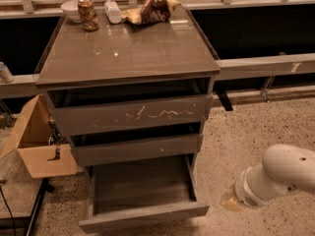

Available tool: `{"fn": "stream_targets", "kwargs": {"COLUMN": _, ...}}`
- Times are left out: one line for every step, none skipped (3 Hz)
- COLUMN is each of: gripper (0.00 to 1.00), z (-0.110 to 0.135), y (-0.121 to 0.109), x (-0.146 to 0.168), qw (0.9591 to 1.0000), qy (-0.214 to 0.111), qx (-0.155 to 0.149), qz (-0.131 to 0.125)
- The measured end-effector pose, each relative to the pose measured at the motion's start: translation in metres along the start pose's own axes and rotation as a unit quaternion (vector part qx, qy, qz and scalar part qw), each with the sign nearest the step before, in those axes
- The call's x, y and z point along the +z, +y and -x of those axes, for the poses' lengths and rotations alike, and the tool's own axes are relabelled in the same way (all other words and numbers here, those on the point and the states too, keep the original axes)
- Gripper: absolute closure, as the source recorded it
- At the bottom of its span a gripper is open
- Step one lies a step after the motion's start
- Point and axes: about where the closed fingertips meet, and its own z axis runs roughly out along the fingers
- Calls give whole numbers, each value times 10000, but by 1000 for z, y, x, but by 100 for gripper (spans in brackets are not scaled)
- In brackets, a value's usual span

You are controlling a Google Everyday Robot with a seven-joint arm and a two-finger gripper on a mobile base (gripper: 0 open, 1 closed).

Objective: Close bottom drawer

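Observation:
The bottom drawer (145, 216) of the grey-brown cabinet (128, 53) is pulled well out toward me; its plain, short front panel is at the bottom of the view and its inside looks empty. The mid-height drawer (137, 150) and the tall scratched top drawer (130, 114) above it are both partly pulled out. My white arm (280, 176) comes in from the lower right. The gripper (230, 199) shows as a white housing with a yellowish tip beside the open drawer's right front corner, a short way off and not touching it.
An open cardboard box (37, 144) stands against the cabinet's left side. On the cabinet top at the back are a can (87, 14), a bowl (71, 10), a bottle (112, 11) and a crumpled bag (151, 9). A speckled floor (246, 127) lies to the right.

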Motion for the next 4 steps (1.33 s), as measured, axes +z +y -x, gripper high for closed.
{"fn": "stream_targets", "kwargs": {"gripper": 100, "z": -23, "y": 10, "x": 63, "qw": 9996, "qy": -77, "qx": 200, "qz": 167}}
{"fn": "stream_targets", "kwargs": {"gripper": 100, "z": -33, "y": 16, "x": 120, "qw": 9987, "qy": -320, "qx": 308, "qz": 231}}
{"fn": "stream_targets", "kwargs": {"gripper": 100, "z": -47, "y": 27, "x": 177, "qw": 9969, "qy": -337, "qx": 440, "qz": 558}}
{"fn": "stream_targets", "kwargs": {"gripper": 100, "z": -53, "y": 39, "x": 202, "qw": 9951, "qy": -327, "qx": 519, "qz": 782}}
